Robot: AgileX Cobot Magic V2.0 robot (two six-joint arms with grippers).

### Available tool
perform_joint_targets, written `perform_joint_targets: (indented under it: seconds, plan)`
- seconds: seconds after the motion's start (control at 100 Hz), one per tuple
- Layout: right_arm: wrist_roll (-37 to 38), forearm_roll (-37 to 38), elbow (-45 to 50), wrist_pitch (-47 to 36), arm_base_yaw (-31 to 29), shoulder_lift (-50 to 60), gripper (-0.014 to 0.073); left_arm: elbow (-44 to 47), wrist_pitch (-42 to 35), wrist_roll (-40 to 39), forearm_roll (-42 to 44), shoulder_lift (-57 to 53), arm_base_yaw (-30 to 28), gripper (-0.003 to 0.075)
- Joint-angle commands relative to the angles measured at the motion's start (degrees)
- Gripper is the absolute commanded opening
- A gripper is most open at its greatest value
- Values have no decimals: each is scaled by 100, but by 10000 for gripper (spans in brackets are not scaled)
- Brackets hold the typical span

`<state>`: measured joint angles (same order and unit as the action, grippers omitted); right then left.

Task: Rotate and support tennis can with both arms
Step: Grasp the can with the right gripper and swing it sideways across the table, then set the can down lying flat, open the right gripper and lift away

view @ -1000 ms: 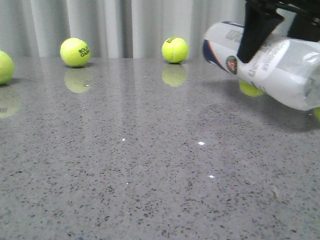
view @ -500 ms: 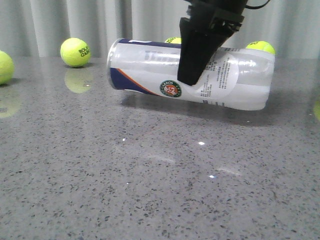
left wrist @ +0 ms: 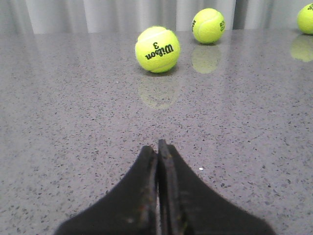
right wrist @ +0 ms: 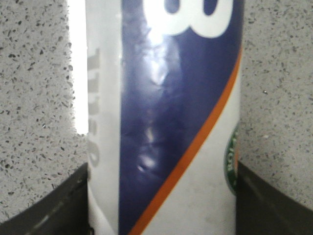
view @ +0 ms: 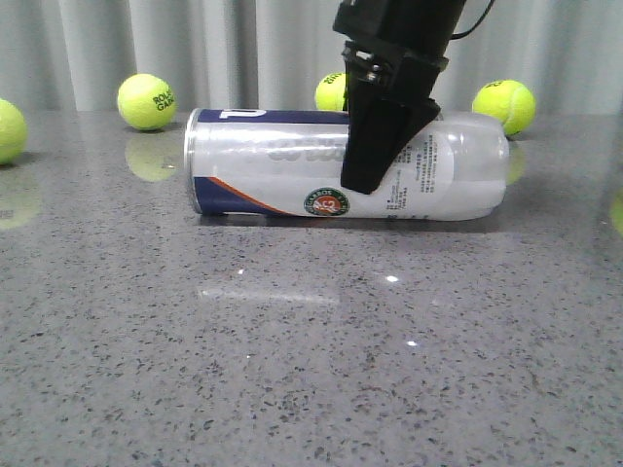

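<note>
The tennis can [view: 263, 165] lies on its side, level, at or just above the table in the middle of the front view, silver rim to the left, navy panel and round logo facing me. My right gripper [view: 365, 167] comes down from above and is shut on the can's middle. In the right wrist view the can [right wrist: 166, 98] fills the gap between the two dark fingers [right wrist: 54, 205]. My left gripper [left wrist: 157, 147] is shut and empty, low over bare table; it does not show in the front view.
Yellow-green tennis balls lie along the back by the curtain: one at far left [view: 8, 129], one at left [view: 146, 101], one behind the can [view: 331, 89], one at right [view: 503, 105]. A Wilson ball [left wrist: 157, 49] lies ahead of the left gripper.
The right gripper has carried the can from the right edge, tilted in the air, leftward and down to the middle; the can now lies level at the table.
</note>
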<state>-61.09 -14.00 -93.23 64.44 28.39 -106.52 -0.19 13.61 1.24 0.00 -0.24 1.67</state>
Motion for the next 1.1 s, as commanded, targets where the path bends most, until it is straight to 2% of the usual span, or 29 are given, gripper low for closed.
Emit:
perform_joint_targets:
  seconds: [0.0, 0.04, 0.16, 0.23, 0.36, 0.79, 0.85, 0.9, 0.97, 1.02, 1.09]
  plan:
    - [-91, -13, -128, -130, -1, 169, 219, 281, -389, -36, 0, -229, -19, -21]
    - [-91, -13, -128, -122, -1, 169, 272, 281, -389, -36, 0, -229, -19, -21]
    - [-91, -13, -128, -124, -1, 169, 552, 281, -389, -36, 0, -229, -19, -21]
    - [-91, -13, -128, -124, -1, 169, 674, 281, -389, -36, 0, -229, -19, -21]
    - [-91, -13, -134, -118, -1, 182, 637, 281, -389, -36, 0, -229, -19, -21]
    - [-56, 84, -134, -130, -1, 767, 633, 281, -389, -36, 0, -229, -19, -21]
    - [68, 193, -134, -130, -1, 887, 598, 281, -389, -36, 0, -229, -19, -21]
    - [247, 275, -134, -144, -1, 990, 524, 281, -389, -36, 0, -229, -19, -21]
    - [512, 325, -134, -165, -1, 1125, 349, 281, -389, -36, 0, -229, -19, -21]
    - [619, 333, -134, -165, -1, 1225, 180, 281, -389, -36, 0, -229, -19, -21]
    - [647, 344, -134, -152, -1, 1360, -8, 281, -389, -36, 0, -229, -19, -21]
